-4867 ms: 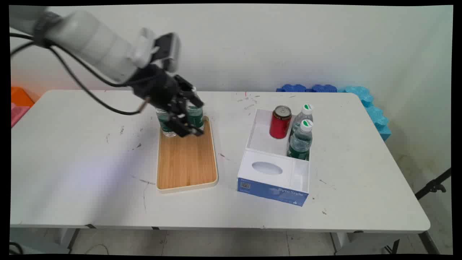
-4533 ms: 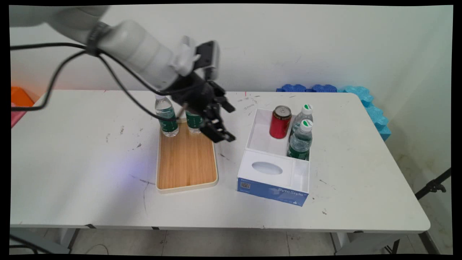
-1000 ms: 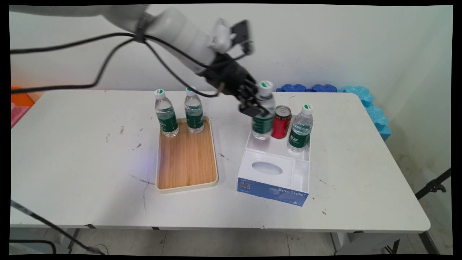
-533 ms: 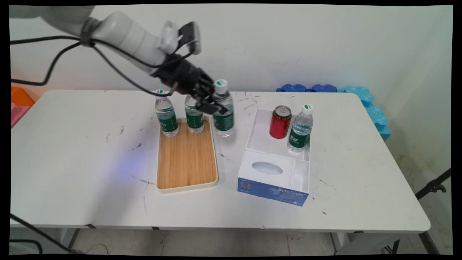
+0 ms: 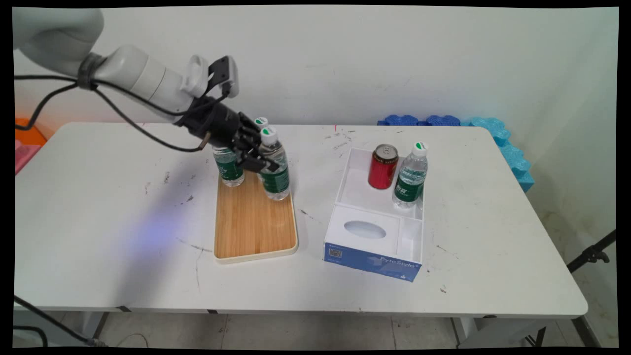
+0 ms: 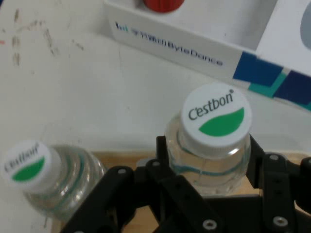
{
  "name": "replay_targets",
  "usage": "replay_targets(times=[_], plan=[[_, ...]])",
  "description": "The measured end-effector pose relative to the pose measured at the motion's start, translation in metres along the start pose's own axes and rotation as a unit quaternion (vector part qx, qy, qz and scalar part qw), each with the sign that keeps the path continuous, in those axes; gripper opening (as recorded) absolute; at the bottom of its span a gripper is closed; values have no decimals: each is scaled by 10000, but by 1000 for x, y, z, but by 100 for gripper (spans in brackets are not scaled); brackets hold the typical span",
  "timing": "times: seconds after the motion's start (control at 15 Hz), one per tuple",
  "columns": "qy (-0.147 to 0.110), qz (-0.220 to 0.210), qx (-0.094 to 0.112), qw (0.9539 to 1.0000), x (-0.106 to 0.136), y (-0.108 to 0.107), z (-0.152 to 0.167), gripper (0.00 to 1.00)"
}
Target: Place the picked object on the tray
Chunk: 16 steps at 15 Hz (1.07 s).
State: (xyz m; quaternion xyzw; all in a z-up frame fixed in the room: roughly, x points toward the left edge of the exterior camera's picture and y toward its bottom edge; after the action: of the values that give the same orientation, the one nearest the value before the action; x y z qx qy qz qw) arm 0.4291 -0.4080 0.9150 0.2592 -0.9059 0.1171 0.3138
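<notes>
My gripper point(image 5: 260, 160) point(image 6: 209, 165) is shut on a water bottle point(image 5: 274, 170) point(image 6: 214, 141) with a green label and a white and green cap. I hold it upright over the right side of the wooden tray point(image 5: 254, 224), near the tray's far end. Two more water bottles stand at the tray's far end: one point(image 5: 227, 167) at the left, and another point(image 5: 261, 122) point(image 6: 43, 177) behind the held one, with only its cap showing in the main view.
A white and blue box point(image 5: 377, 224) point(image 6: 204, 46) sits to the right of the tray. A red can point(image 5: 383, 166) and one water bottle point(image 5: 410, 176) stand in its far compartment. Blue foam blocks point(image 5: 493, 135) lie at the table's far right corner.
The gripper took a bottle out of the box, carried it left across the gap and lowered it over the tray's right side. One bottle stays in the box.
</notes>
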Motion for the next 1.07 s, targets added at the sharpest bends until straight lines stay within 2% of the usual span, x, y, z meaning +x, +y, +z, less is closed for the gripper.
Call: replay_targets(times=[0.33,0.93,1.0,1.07], plan=[[-39,-84,-11,10000,-26,-1,8,0],[-36,-150,-32,9999,-52,0,21,0],[-36,-152,-33,9999,-53,0,21,100],[-34,-155,-32,9999,-56,0,22,100]])
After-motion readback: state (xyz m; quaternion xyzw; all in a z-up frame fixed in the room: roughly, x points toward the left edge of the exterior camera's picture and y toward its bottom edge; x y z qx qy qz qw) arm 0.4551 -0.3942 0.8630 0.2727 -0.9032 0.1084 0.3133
